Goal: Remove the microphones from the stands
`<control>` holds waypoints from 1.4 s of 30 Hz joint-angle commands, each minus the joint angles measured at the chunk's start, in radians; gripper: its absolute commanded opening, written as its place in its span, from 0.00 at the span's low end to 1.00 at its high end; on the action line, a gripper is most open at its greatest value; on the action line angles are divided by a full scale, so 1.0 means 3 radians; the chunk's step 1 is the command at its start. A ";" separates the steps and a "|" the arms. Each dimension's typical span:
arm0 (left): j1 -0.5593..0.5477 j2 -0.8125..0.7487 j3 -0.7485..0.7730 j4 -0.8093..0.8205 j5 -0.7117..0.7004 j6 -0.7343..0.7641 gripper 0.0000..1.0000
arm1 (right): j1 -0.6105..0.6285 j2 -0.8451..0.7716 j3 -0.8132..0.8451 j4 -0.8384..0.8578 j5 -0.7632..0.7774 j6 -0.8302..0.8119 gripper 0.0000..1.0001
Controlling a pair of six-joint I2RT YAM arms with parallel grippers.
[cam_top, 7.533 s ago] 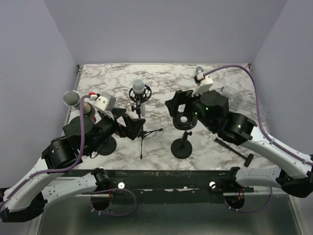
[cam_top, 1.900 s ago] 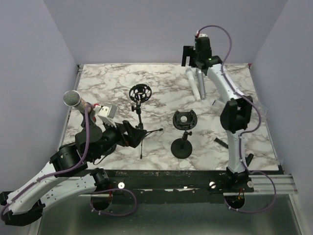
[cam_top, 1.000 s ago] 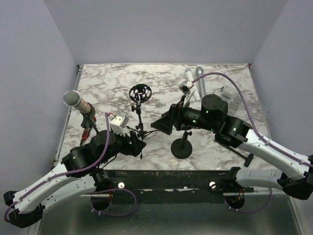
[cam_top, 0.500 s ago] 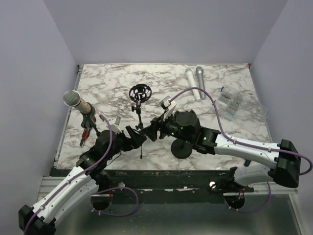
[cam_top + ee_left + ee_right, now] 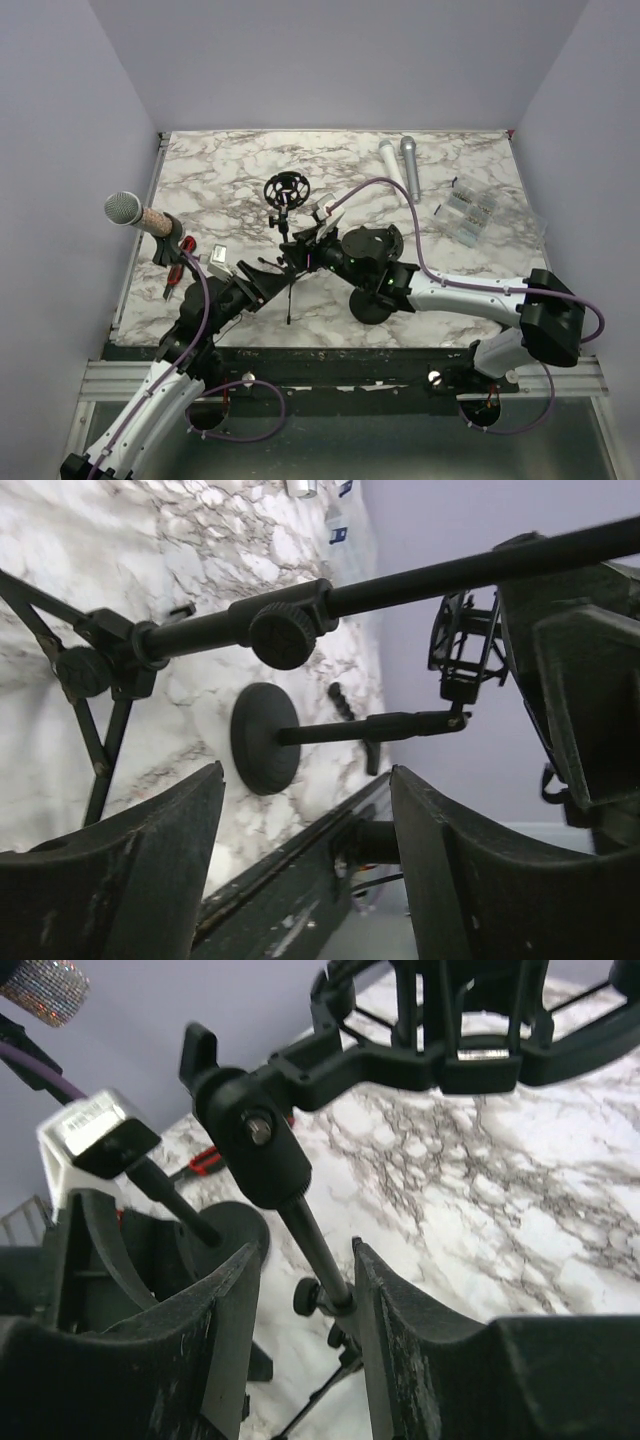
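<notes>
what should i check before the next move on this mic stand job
1. Shock mount empty: ok.
2. White microphone and grey microphone lying loose at the back: ok.
3. Left claw open, holding nothing: ok.
4. Right claw open, astride the tripod pole: ok.
5. Right claw touching that pole: cannot tell.
6. Silver-headed microphone out of its clip: not ok, it sits in it.

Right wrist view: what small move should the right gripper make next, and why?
Probably close the right gripper on the tripod pole: its open jaws straddle that pole just below the empty shock mount, so a grip there could steady the stand.
</notes>
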 commanded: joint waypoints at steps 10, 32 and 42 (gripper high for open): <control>0.0022 0.0319 0.0216 0.0187 0.0179 -0.0222 0.70 | 0.0020 0.0352 -0.0027 0.0605 0.0115 -0.0498 0.40; 0.0003 0.1002 0.0222 0.1109 0.0694 -0.0281 0.66 | -0.0074 0.0203 -0.0256 0.0445 0.0009 -0.1237 0.01; -0.0014 0.1601 0.0359 0.1362 0.0734 -0.0059 0.57 | -0.0287 -0.0003 -0.0418 0.0165 -0.0291 -0.1190 0.01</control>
